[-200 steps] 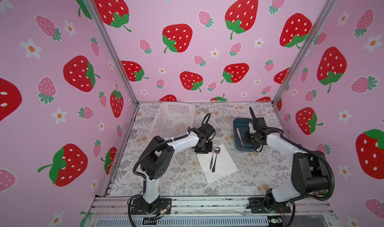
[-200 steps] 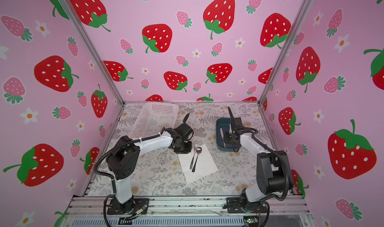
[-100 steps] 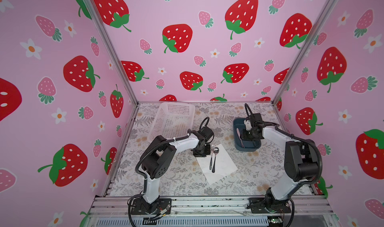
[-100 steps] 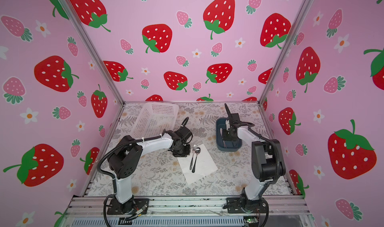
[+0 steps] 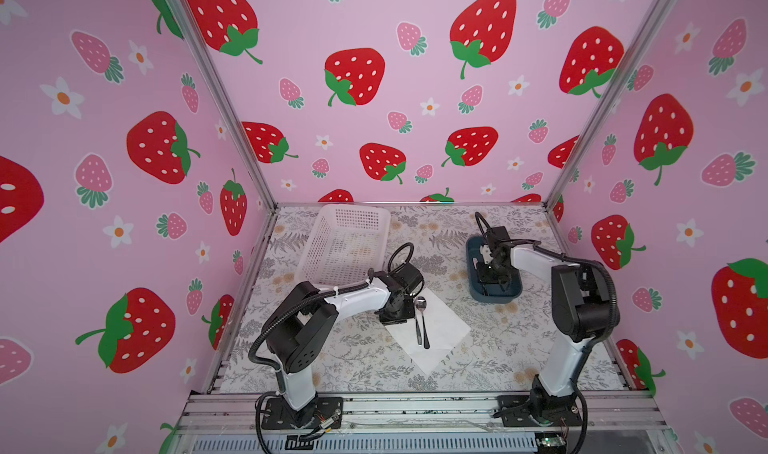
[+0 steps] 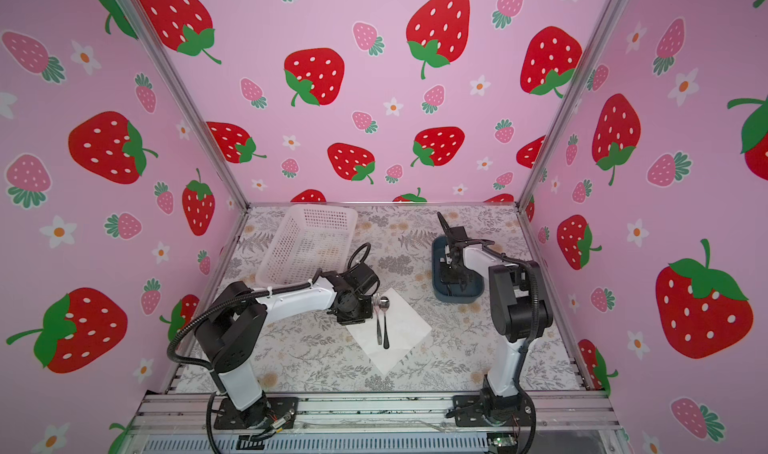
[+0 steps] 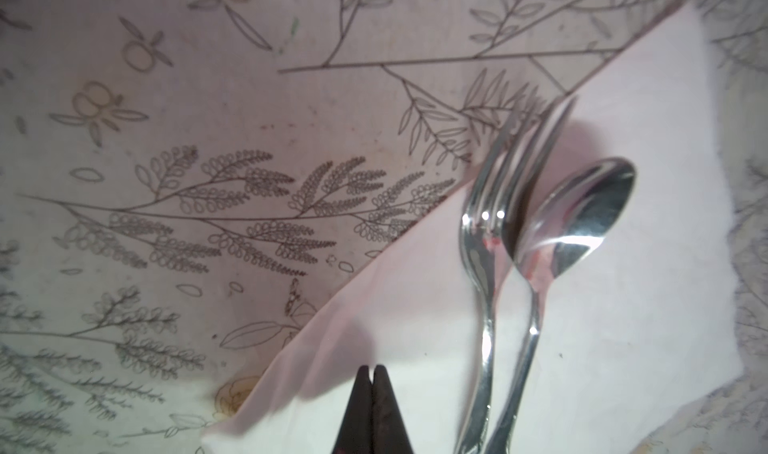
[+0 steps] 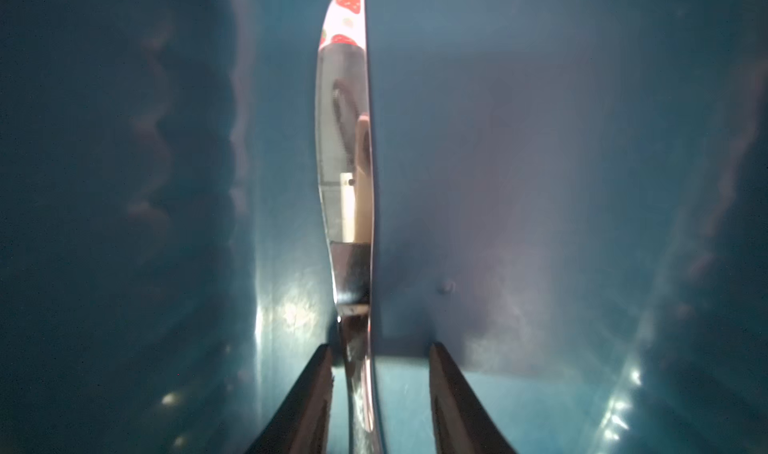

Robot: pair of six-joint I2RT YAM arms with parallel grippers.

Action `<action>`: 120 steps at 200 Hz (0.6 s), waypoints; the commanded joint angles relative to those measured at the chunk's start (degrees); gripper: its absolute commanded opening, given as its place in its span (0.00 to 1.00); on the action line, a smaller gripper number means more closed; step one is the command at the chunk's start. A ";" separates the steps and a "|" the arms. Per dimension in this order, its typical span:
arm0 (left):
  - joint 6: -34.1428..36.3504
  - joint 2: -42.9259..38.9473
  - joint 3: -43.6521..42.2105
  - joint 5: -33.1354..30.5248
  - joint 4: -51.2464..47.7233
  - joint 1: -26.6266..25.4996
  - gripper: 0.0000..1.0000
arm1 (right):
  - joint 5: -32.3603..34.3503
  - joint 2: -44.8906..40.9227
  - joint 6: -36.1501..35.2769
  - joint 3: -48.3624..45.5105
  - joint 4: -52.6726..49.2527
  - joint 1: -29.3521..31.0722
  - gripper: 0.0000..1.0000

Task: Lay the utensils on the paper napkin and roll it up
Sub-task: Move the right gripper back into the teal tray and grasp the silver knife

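The white paper napkin (image 5: pixel 442 333) (image 6: pixel 401 331) (image 7: pixel 623 327) lies flat as a diamond on the floral table. On it the fork (image 6: pixel 377 321) (image 7: pixel 484 265) and spoon (image 5: pixel 420 304) (image 6: pixel 385 321) (image 7: pixel 582 223) lie side by side. My left gripper (image 5: pixel 395 319) (image 6: pixel 353 318) (image 7: pixel 372 371) is shut and empty, its tips just over the napkin's left edge, beside the fork handle. My right gripper (image 5: pixel 490 281) (image 6: pixel 453 279) (image 8: pixel 380 348) is down inside the blue bin (image 5: pixel 494 297) (image 6: pixel 457 297) (image 8: pixel 540 182). It is open, and the handle of a shiny knife (image 8: pixel 345 140) runs between its fingers, close against one.
A white perforated basket (image 5: pixel 345 244) (image 6: pixel 309 244) stands tilted at the back left, behind the left arm. The blue bin stands at the right, behind the napkin. Pink strawberry walls close in three sides, and a metal rail runs along the front.
The right arm has folded, its elbow rising, and its gripper has dropped into the blue bin around the knife. The left gripper has slid a little toward the front along the napkin's edge.
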 commanded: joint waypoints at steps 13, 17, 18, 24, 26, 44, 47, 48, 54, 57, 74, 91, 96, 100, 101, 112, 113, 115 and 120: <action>0.64 -5.14 1.51 -2.97 -1.41 -1.55 0.14 | 5.17 4.35 -1.70 1.26 -5.50 1.78 0.32; 0.82 -5.74 1.46 -3.23 -1.45 -1.63 0.14 | 5.79 4.54 -1.70 1.41 -5.95 1.88 0.30; 0.90 -5.85 1.49 -3.26 -1.44 -1.63 0.14 | 5.94 4.57 -1.66 1.43 -6.16 1.88 0.29; 1.46 -6.68 1.57 -3.45 -1.46 -1.70 0.14 | 7.20 4.61 -1.33 1.49 -6.85 1.93 0.27; 1.69 -6.90 1.60 -3.51 -1.55 -1.72 0.14 | 7.76 4.50 -1.21 1.39 -6.89 1.89 0.27; 2.54 -9.24 1.71 -5.55 -3.17 -1.72 0.14 | 9.51 3.73 -1.37 1.13 -5.99 1.00 0.21; 2.58 -9.64 1.55 -5.88 -3.27 -1.73 0.14 | 9.48 3.74 -1.21 1.36 -5.86 0.65 0.21; 2.62 -9.82 1.53 -5.99 -3.32 -1.73 0.14 | 9.45 3.73 -1.15 1.49 -5.85 0.56 0.20; 2.73 -10.73 1.09 -6.48 -3.44 -1.76 0.14 | 8.88 3.99 -0.91 2.09 -6.09 -0.01 0.17; 2.74 -11.27 0.91 -6.66 -3.43 -1.70 0.14 | 8.51 4.13 -0.83 2.60 -6.18 -0.31 0.15; 2.55 -13.97 -0.26 -7.87 -3.73 -1.65 0.15 | 7.21 4.90 -0.41 4.97 -6.63 -1.66 0.13; 2.23 -16.57 -1.78 -8.71 -3.74 -1.65 0.16 | 5.95 5.81 -0.17 7.12 -7.09 -2.25 0.13; 2.04 -17.33 -2.20 -8.96 -3.63 -1.65 0.16 | 5.75 6.03 0.13 7.74 -7.22 -2.27 0.13; 1.89 -17.89 -2.62 -9.11 -3.51 -1.63 0.16 | 5.59 6.19 0.30 8.20 -7.21 -2.28 0.13; 1.88 -18.03 -2.75 -9.15 -3.44 -1.63 0.17 | 5.54 6.28 0.40 8.29 -7.23 -2.31 0.13; 1.68 -19.61 -3.85 -9.44 -2.79 -1.64 0.18 | 4.48 6.60 0.67 9.04 -6.78 -2.32 0.13; 1.64 -19.72 -4.02 -9.44 -2.73 -1.68 0.18 | 4.23 6.61 0.67 9.06 -6.67 -2.33 0.13; 1.65 -20.03 -4.22 -9.51 -2.62 -1.64 0.18 | 3.78 6.62 0.72 9.26 -6.56 -2.33 0.13; 1.60 -20.68 -4.72 -9.57 -2.30 -1.68 0.18 | 2.84 6.69 0.59 9.62 -6.32 -2.32 0.14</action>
